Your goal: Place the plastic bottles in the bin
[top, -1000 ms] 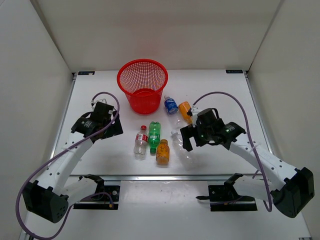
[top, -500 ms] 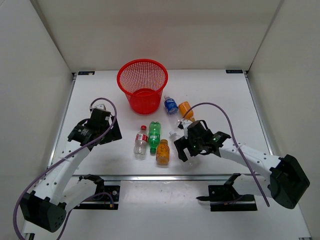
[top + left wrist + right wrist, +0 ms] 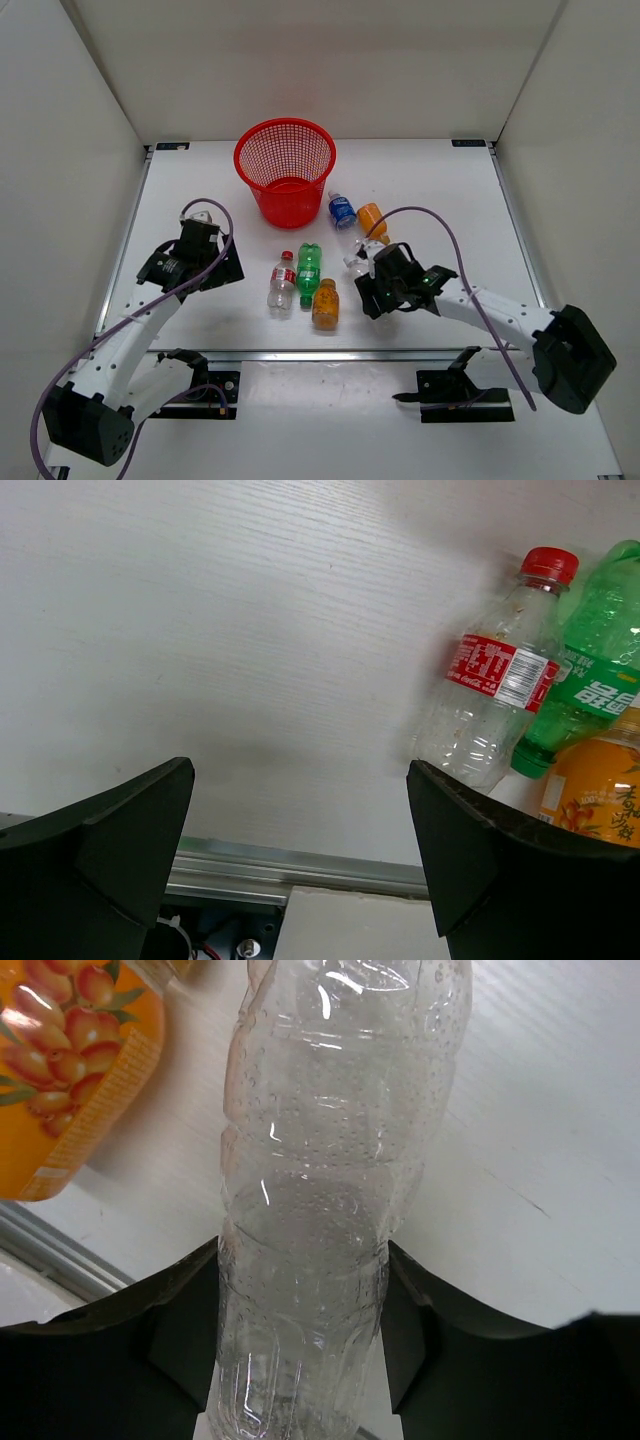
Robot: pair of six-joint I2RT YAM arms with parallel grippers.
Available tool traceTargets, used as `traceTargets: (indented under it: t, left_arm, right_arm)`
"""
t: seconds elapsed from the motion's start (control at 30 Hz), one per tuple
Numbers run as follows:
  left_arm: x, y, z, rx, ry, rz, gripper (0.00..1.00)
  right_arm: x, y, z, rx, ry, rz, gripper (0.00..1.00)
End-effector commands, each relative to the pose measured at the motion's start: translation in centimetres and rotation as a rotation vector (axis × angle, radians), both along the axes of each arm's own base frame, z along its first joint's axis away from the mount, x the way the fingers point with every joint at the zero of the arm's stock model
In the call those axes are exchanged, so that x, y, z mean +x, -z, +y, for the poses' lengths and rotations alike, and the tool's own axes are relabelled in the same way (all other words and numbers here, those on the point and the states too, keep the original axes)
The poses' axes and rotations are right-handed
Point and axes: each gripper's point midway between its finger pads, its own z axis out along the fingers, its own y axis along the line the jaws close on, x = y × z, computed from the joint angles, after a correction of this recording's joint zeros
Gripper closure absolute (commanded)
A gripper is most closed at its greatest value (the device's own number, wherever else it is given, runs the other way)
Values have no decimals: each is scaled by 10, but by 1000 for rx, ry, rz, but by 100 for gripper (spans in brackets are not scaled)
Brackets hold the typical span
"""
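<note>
Six bottles: all lie on the table (image 3: 450,190), outside the bin.
Right gripper (image 3: 378,292): low over the table; its fingers (image 3: 170,1340) sit against both flanks of the plain clear bottle (image 3: 310,1190); the grip is narrowed to that bottle's width; the bottle runs lengthwise between them and rests on the white surface.
Near orange bottle (image 3: 325,304): just beside the right gripper, on its left; in the right wrist view it shows at the upper left, close to the gripped bottle; whether the two touch cannot be told.
Far orange bottle (image 3: 371,220) and blue-labelled bottle (image 3: 342,210): beyond the right gripper, between it and the bin.
Left gripper (image 3: 300,770): spread wide; nothing between its fingers; bare table beneath.
Red-labelled bottle (image 3: 495,695): ahead and to the right of the left gripper, apart from it; it lies against the green bottle (image 3: 590,680) on the side nearer the gripper.
Bin (image 3: 300,205): upright; well beyond both grippers, at the far middle of the table.
</note>
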Motion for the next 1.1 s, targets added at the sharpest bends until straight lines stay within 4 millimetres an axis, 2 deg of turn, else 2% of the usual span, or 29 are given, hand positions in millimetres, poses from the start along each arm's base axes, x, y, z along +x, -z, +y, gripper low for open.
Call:
traceTargets:
  t: [0.0, 0.03, 0.07, 0.13, 0.17, 0.2, 0.27, 0.3, 0.33, 0.37, 0.4, 0.43, 0.47, 0.5, 0.53, 0.57, 0.6, 0.63, 0.67, 0.7, 0.73, 0.77, 0.8, 0.93, 0.97, 1.07]
  left_arm:
    - [7, -5, -10, -39, 38, -45, 1]
    - [9, -8, -12, -46, 48, -54, 1]
    - [9, -7, -13, -48, 49, -52, 1]
    - [11, -6, -13, -51, 52, -51, 1]
    - [14, -9, -12, -54, 43, -68, 1]
    - [12, -4, -13, -54, 47, -54, 1]
    - [15, -9, -13, -57, 48, -70, 1]
    - [15, -7, -14, -61, 50, -68, 2]
    - [14, -6, -13, -58, 47, -61, 1]
    - [15, -5, -15, -68, 52, -63, 1]
    - [15, -2, -16, -69, 54, -57, 2]
    - [16, -5, -17, -76, 51, -64, 2]
    - [16, -4, -23, -96, 64, -56, 1]
    - [16, -4, -27, -114, 78, -45, 1]
    - [16, -5, -32, -121, 94, -47, 1]
    - [17, -4, -33, -128, 84, -43, 2]
    - [18, -7, -37, -129, 95, -54, 1]
    - [19, -7, -40, -140, 100, -57, 1]
    - [19, -6, -44, -154, 111, -49, 1]
    - [19, -5, -44, -161, 115, -44, 1]
    - [18, -3, -45, -169, 109, -39, 1]
    - [17, 1, -46, -167, 113, -23, 1]
    - [16, 5, -46, -164, 118, -12, 1]
    - [15, 17, -47, -158, 131, 25, 2]
    - [15, 21, -48, -152, 136, 42, 2]
    - [19, 23, -57, -170, 163, 36, 1]
  right_arm:
    - [15, -51, 0, 80, 30, -80, 73]
    - [18, -69, 4, 113, 19, -112, 73]
    - [17, -78, 0, 112, 14, -119, 73]
    - [24, -116, 6, 146, -8, -180, 75]
    - [26, -124, 5, 139, -24, -203, 77]
    - [35, -150, 12, 171, -28, -258, 79]
    - [56, -199, 22, 216, -61, -354, 79]
    - [69, -204, 26, 215, -64, -365, 80]
    - [84, -234, 30, 265, -51, -431, 81]
    - [98, -245, 39, 270, -80, -461, 82]
    - [116, -245, 46, 271, -86, -468, 83]
    - [137, -255, 52, 274, -89, -493, 84]
    - [151, -282, 58, 303, -93, -556, 84]
    - [166, -270, 70, 287, -107, -537, 83]
    - [183, -285, 81, 299, -121, -585, 82]
    - [191, -303, 89, 326, -133, -622, 82]
    - [201, -294, 103, 321, -152, -612, 81]
    - [212, -301, 115, 328, -168, -643, 79]
    - [222, -314, 119, 336, -160, -680, 79]
    - [233, -316, 129, 344, -158, -698, 79]
    - [243, -309, 140, 345, -163, -704, 80]
    - [250, -321, 143, 371, -144, -744, 79]
    - [262, -314, 148, 392, -91, -729, 80]
    - [290, -316, 171, 457, -23, -808, 75]
    - [293, -323, 175, 471, -23, -840, 75]
    - [303, -323, 180, 511, -11, -840, 75]
